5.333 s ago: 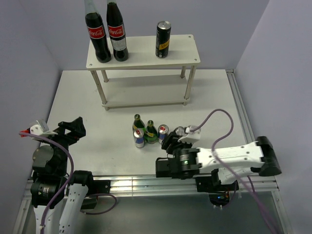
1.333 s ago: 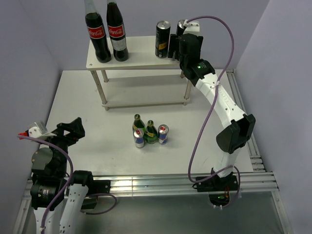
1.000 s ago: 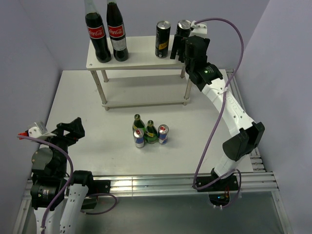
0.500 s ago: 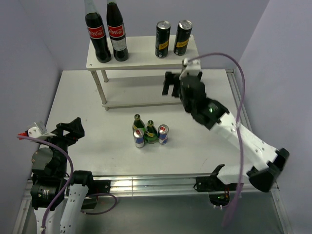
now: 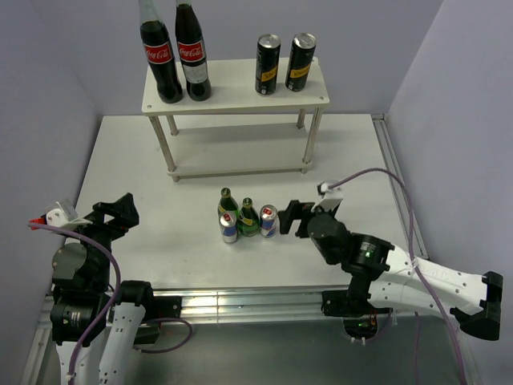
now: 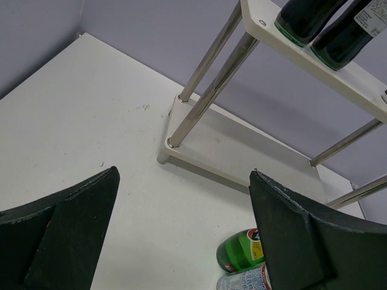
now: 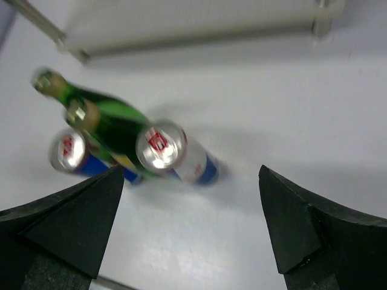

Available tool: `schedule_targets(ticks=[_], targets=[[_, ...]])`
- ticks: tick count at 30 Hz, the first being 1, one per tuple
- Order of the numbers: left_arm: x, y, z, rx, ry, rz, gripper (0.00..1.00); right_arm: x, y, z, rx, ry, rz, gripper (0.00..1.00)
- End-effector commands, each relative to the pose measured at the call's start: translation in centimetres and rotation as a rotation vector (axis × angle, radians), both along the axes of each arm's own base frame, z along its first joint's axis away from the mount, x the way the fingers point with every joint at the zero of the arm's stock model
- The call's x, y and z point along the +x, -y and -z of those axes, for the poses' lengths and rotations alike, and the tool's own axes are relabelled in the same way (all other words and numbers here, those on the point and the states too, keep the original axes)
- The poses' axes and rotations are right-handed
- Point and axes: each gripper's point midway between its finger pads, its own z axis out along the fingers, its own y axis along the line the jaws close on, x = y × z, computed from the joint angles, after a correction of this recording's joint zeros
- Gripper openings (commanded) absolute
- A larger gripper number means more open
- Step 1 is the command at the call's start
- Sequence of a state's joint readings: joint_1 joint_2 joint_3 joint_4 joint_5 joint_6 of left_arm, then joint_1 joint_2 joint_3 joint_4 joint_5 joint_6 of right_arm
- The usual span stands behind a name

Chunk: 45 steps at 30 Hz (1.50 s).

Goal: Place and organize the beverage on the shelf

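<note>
Right gripper (image 5: 290, 218) gapes higher than blue-and-silver can (image 5: 268, 220).

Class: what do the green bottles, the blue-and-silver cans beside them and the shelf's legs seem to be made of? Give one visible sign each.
Green bottles: probably glass, glossy translucent green.
Blue-and-silver cans: metal, likely aluminium, with mirror-bright lids.
Shelf legs: apparently brushed metal tubes, showing lengthwise sheen; painted plastic is possible.

White "Coca-Cola" script runs across the red labels of the left cola bottle (image 5: 161, 55) and the right cola bottle (image 5: 192, 52). Print on the black cans' (image 5: 268, 68) yellow labels is too small to read. The blue can (image 7: 181, 158) has a blurred red lid mark.
</note>
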State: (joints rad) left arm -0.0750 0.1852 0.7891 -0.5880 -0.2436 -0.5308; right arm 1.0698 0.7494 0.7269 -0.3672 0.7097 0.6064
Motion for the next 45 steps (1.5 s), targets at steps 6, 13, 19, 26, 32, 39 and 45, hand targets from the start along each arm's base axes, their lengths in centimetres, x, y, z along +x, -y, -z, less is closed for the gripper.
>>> schedule_targets(ticks=[6,13,19,26,32,39,45], targets=[[0.1,-0.4,-0.6,0.015,0.018,-0.017,0.96,-3.6,-2.2,9.9,0.135,-0.195,-0.058,1.0],[0.2,-0.4,-0.5,0.015,0.013,-0.019,0.96,-3.4,-3.9,13.5,0.116,-0.225,-0.081,1.0],[0.3,-0.3,-0.4,0.014,0.009,-0.017,0.96,-2.1,-5.1,13.6,0.097,-0.184,-0.058,1.0],[0.2,-0.3,-0.5,0.015,0.013,-0.016,0.96,0.2,-5.3,14.2,0.08,-0.102,0.024,1.0],[0.2,-0.3,-0.6,0.015,0.018,-0.016,0.96,2.2,-6.0,14.7,0.058,-0.054,0.077,1.0],[0.2,-0.3,-0.5,0.017,0.016,-0.013,0.96,4.4,-6.0,14.8,0.022,-0.002,0.161,1.0],[0.3,-0.2,-0.5,0.018,0.014,-0.01,0.96,6.0,-5.8,15.2,0.012,0.031,0.207,0.99]])
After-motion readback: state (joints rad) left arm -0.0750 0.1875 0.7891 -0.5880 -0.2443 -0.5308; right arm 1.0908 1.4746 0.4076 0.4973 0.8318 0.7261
